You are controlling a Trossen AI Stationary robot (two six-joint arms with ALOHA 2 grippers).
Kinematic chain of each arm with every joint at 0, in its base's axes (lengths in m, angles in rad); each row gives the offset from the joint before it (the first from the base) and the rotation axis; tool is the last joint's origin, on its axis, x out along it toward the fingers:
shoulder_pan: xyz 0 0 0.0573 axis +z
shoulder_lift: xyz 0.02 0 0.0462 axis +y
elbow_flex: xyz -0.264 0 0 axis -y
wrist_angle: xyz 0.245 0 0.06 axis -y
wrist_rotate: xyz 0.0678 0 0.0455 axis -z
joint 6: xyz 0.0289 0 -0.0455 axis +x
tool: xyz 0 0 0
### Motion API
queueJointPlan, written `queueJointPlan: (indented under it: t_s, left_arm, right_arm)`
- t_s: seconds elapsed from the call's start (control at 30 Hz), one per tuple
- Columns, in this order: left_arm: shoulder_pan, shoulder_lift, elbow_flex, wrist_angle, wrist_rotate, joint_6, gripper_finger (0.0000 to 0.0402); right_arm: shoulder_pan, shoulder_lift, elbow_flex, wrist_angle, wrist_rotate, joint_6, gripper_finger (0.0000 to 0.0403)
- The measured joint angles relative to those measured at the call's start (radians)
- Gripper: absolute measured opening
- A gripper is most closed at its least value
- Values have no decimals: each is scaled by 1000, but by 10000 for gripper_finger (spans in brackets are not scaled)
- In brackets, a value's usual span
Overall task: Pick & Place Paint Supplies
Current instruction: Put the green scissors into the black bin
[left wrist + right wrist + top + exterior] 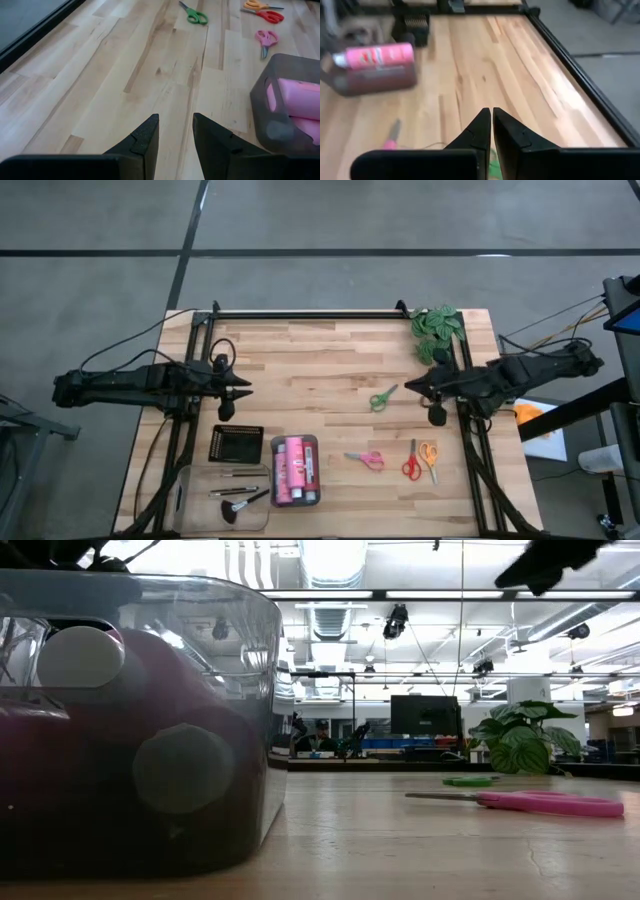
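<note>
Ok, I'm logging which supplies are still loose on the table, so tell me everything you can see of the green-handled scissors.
The green scissors are small, with bright green, plastic-looking loop handles and short grey blades that appear shut. They lie flat on the bare wooden table, apart from the other scissors, in no tray, angled diagonally. The right gripper, shut, hovers near them; it does not touch them. The left wrist view shows them far across the table.

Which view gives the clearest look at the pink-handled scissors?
The left wrist view: the pink-handled scissors lie whole and unobstructed on the table. The high view shows them small; the low view shows them edge-on; the right wrist view shows only a blurred pink bit.
</note>
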Motion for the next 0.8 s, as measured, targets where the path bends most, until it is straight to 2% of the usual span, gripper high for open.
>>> queueJointPlan:
  t_s: [0.17,0.4,0.53,0.8]
  left_arm:
    - [0,0,0,0,0,0,122]
    - [0,0,0,0,0,0,123]
    - [0,0,0,0,0,0,123]
    - [0,0,0,1,0,0,123]
  right_arm:
    - [-34,188,151,-86,-2,-83,15]
    - [-34,393,287,-102,-13,-255,15]
    - [-36,482,340,-172,-21,-229,15]
    - [-112,569,362,-252,-167,-168,15]
